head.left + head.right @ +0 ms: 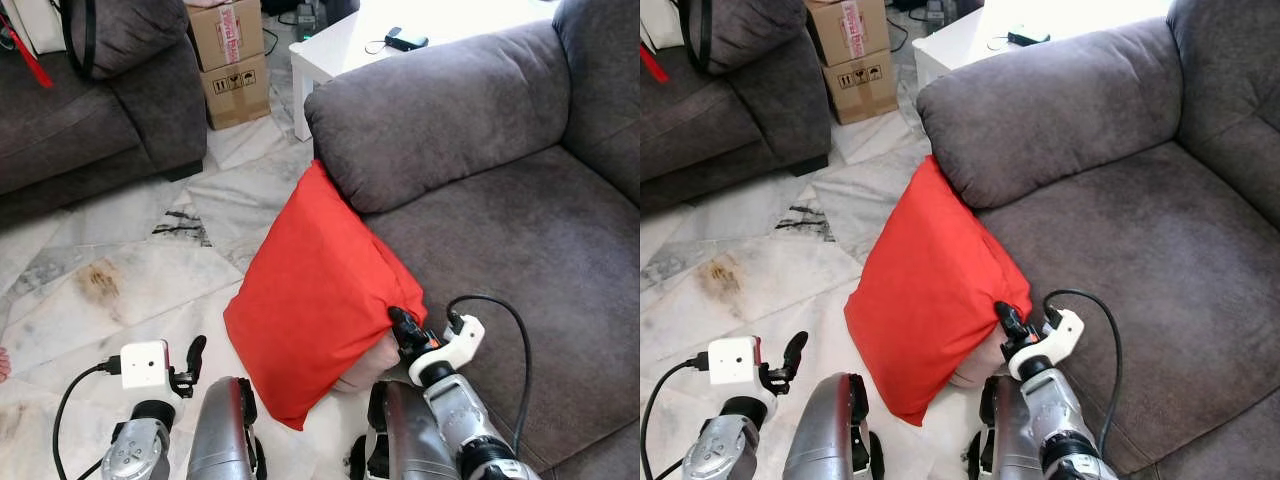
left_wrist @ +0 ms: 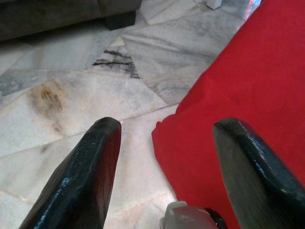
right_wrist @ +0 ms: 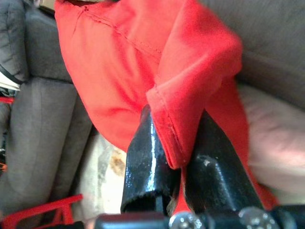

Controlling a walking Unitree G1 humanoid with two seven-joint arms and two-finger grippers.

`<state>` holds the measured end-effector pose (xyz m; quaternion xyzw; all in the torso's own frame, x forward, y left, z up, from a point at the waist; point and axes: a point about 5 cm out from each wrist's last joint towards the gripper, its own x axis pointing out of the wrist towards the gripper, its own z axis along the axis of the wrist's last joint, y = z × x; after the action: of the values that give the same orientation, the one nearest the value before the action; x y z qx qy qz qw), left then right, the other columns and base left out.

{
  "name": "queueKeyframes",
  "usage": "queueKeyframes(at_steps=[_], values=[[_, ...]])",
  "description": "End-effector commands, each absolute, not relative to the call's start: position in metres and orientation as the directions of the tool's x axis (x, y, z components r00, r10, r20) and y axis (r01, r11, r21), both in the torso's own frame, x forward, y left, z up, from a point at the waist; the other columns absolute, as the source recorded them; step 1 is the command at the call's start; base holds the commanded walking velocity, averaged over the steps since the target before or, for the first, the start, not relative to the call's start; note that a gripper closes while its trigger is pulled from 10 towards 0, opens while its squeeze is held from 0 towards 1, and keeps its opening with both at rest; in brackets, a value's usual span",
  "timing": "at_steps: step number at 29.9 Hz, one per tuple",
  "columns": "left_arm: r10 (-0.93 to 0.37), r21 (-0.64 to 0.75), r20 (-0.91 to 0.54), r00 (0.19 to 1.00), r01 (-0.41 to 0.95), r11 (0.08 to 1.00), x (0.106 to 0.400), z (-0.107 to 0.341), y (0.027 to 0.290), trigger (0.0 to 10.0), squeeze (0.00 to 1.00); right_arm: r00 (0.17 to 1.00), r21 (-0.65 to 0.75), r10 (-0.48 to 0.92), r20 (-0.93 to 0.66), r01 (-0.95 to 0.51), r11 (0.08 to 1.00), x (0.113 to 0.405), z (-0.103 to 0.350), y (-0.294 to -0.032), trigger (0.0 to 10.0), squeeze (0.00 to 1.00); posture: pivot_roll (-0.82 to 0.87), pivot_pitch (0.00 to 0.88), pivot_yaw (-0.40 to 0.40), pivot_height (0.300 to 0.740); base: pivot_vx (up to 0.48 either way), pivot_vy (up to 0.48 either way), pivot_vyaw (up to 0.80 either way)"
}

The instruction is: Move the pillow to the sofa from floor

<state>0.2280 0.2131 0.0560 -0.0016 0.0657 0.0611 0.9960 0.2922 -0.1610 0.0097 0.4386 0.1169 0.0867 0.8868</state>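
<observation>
Your left gripper point(image 1: 190, 362) hangs open at seven o'clock over the marble floor point(image 1: 120, 270); the red pillow point(image 1: 315, 290) leans against the grey sofa point(image 1: 500, 230). Your right gripper point(image 1: 400, 325) pinches only its cover corner, which may slip or stretch. Boxes point(image 1: 230, 60) and a white table point(image 1: 350, 40) stand at twelve

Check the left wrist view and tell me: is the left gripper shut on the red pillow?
No, the left gripper's fingers stand apart, the red pillow beside them.
</observation>
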Motion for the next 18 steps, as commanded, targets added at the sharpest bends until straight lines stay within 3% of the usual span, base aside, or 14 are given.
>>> queueKeyframes(at_steps=[1, 5, 10, 18], values=[[0.140, 0.018, -0.164, 0.977, -0.139, 0.990, 0.223, 0.048, 0.219, 10.0, 0.00, 0.966, 0.771, 0.235, -0.111, -0.066, 0.634, 0.291, 0.013, -0.174, 10.0, 0.00, 0.12, 0.191, -0.045, 0.596, 0.000, 0.000, 0.00], [0.146, 0.024, -0.154, 0.977, -0.144, 0.989, 0.226, 0.050, 0.222, 10.0, 0.00, 0.974, 0.746, 0.212, -0.075, -0.086, 0.660, 0.293, 0.021, -0.188, 10.0, 0.00, 0.11, 0.175, -0.044, 0.596, 0.000, 0.000, 0.00], [0.138, 0.027, -0.104, 0.985, -0.136, 0.990, 0.236, 0.062, 0.223, 10.0, 0.00, 0.956, 0.623, 0.291, 0.029, -0.245, 0.743, 0.294, 0.046, -0.185, 10.0, 0.00, 0.10, 0.139, -0.035, 0.596, 0.000, 0.000, 0.00], [0.126, 0.024, -0.064, 0.990, -0.125, 0.992, 0.244, 0.070, 0.224, 10.0, 0.00, 0.968, 0.574, 0.244, 0.060, -0.233, 0.785, 0.286, 0.059, -0.190, 10.0, 0.00, 0.06, 0.114, -0.021, 0.596, 0.000, 0.000, 0.00]])
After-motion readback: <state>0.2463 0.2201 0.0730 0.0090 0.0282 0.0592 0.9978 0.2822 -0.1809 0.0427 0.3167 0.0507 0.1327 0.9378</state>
